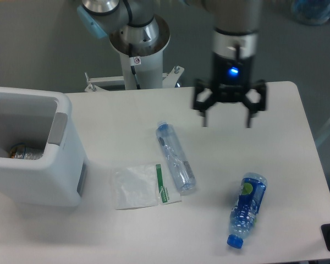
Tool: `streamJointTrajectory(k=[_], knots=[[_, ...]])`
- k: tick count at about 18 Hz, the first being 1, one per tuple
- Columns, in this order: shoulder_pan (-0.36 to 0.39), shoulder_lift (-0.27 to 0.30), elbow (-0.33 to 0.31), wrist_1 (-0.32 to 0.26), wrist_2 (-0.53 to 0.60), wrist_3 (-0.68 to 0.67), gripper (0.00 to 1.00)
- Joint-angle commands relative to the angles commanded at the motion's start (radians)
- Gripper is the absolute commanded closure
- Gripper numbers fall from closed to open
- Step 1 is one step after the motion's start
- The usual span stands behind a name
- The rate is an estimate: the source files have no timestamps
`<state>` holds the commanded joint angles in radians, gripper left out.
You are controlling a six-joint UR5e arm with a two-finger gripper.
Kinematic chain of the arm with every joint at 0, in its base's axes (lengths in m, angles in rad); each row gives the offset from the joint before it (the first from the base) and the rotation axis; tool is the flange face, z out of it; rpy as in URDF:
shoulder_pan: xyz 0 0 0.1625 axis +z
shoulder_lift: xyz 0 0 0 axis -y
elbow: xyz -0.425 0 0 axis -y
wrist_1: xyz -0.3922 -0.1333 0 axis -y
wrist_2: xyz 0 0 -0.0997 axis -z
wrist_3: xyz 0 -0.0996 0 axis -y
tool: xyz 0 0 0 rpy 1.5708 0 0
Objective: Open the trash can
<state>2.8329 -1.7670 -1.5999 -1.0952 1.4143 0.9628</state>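
You have the trash can at the table's left edge, a packet and two bottles to its right.

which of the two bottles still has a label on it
The blue bottle near the table's front right corner: it has a blue label with a green spot and a blue cap. The crushed clear bottle at the table's middle, beside the plastic bag, shows no label.

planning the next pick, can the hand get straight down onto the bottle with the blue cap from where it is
Probably yes. The hand is open and empty above the table, and the blue-capped bottle lies on its side just in front of it, with nothing on or against it.
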Motion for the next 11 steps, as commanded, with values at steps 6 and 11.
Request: streamJointTrajectory(k=[6, 11], knots=[[0.017, -0.066, -0.022, 0.003, 0.028, 0.344, 0.00], [0.014, -0.083, -0.026, 0.011, 0.057, 0.401, 0.00]])
